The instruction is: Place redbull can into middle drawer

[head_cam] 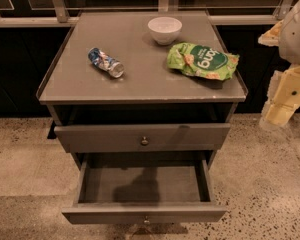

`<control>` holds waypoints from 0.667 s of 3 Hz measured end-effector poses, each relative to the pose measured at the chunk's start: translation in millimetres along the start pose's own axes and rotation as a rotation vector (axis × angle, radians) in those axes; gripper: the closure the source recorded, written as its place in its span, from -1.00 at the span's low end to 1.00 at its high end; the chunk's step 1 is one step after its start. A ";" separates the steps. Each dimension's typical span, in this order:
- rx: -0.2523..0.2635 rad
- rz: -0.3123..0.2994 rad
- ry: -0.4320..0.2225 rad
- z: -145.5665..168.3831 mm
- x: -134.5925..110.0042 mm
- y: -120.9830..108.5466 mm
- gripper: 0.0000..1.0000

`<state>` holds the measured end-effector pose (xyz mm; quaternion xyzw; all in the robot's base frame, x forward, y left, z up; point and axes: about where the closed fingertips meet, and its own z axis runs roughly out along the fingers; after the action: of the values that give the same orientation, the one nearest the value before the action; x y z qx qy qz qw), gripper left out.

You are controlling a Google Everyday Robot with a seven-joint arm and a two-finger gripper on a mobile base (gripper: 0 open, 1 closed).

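- Can (106, 62) lies on the cabinet top at 10 o'clock, so you've got the pickup left.
- Drawer (182, 183) at 6 o'clock is already out.
- Gripper (285, 99) sits at 3 o'clock, wide open.

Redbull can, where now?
Camera view: redbull can lies left on the tabletop, front-left of the white bowl; gripper at the picture's right edge.
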<state>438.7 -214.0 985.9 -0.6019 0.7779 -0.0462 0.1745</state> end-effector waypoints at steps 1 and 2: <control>0.000 0.000 0.000 0.0 0.0 0.0 -1.00; 0.020 0.001 -0.053 4.7 -10.6 -11.9 -1.00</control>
<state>453.5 -206.4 987.2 -0.6009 0.7726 -0.0379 0.2013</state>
